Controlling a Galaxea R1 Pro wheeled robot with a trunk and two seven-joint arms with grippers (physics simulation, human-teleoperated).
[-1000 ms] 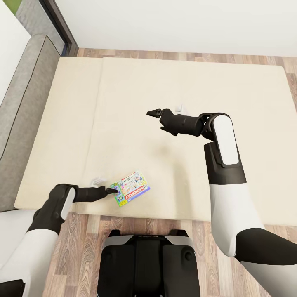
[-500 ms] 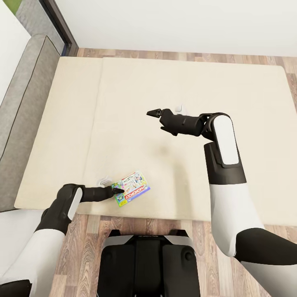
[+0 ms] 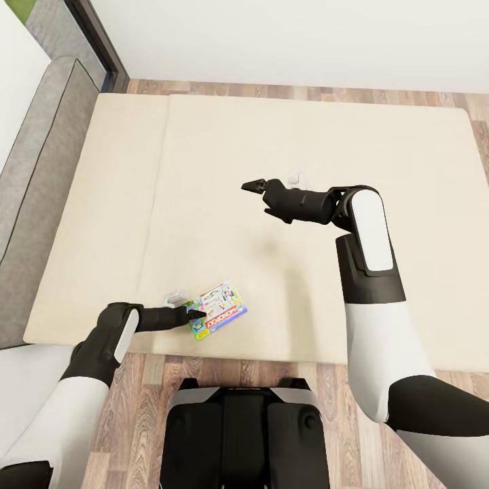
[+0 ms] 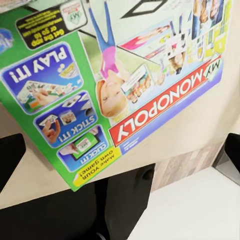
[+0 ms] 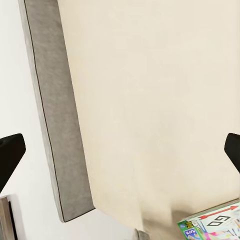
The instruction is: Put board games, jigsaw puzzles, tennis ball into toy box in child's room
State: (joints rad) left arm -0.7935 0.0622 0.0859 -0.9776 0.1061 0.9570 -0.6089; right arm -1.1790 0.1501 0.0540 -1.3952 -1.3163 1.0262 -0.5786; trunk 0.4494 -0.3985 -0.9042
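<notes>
Starting at the left of the head view, we note a grey upholstered panel with dark piping (image 3: 41, 170) running along the side of the low wide bed with the plain beige mattress (image 3: 272, 142). Our left end effector (image 3: 193, 315) reaches in low over the near edge of the mattress, its fingertips at the left edge of the flat white-green printed board game box with a red logo (image 3: 221, 309). In the left wrist view the same box (image 4: 120, 75) lies between the two dark fingertips (image 4: 11, 155), which stand spread wide at either margin; we record the left end effector as released, not gripping. The box lies flat on the mattress close to its near edge, tilted askew to that edge. Below it, wood-plank flooring (image 3: 136, 401) and our dark base (image 3: 244, 435) are visible.

Further right, our right end effector (image 3: 252, 185) is held above the middle of the mattress, well apart from the box. In the right wrist view its fingertips (image 5: 10, 152) sit far apart at the picture's margins with nothing between them, so we record it as released; a corner of the box (image 5: 215, 225) shows there as well.
</notes>
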